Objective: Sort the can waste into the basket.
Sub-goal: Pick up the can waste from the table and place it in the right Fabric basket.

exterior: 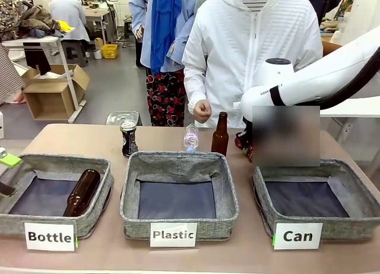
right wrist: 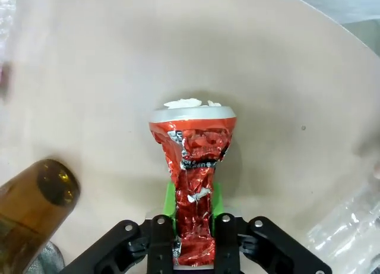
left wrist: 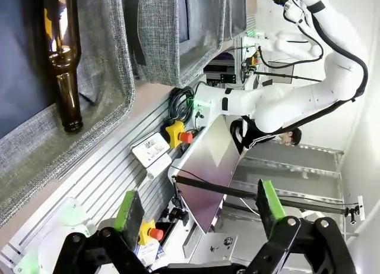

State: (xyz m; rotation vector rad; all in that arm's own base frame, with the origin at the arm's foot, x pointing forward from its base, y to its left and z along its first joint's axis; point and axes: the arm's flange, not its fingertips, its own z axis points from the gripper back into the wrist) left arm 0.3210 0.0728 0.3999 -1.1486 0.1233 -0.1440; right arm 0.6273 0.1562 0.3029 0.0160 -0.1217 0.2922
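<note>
Baskets of grey fabric sit in a row along the near edge of the desk [exterior: 107, 250]: Bottle basket [exterior: 95, 217] on the left, Plastic basket [exterior: 133, 217] in the middle, Can basket [exterior: 350, 226] on the right. A brown bottle [exterior: 82, 192] lies on its side in the Bottle basket. The left tool [left wrist: 200, 204] hangs beside that basket's outer wall, green pads wide apart with nothing between them.

Beyond the baskets, the black can [exterior: 128, 137] stands upright behind the gap between the Bottle and Plastic baskets. A clear plastic bottle [exterior: 190, 137] stands behind the Plastic basket, and an upright bottle [exterior: 220, 134] is just to its right. The red can [right wrist: 193, 149], crushed, is right of that bottle and just beyond the Can basket's far left corner. The right tool [right wrist: 193, 226] grips its crumpled lower end, silver rim pointing away from the fingers. Whether it touches the desk cannot be told.

At the far edge a person in a white jacket holds a closed hand [exterior: 202, 110].
</note>
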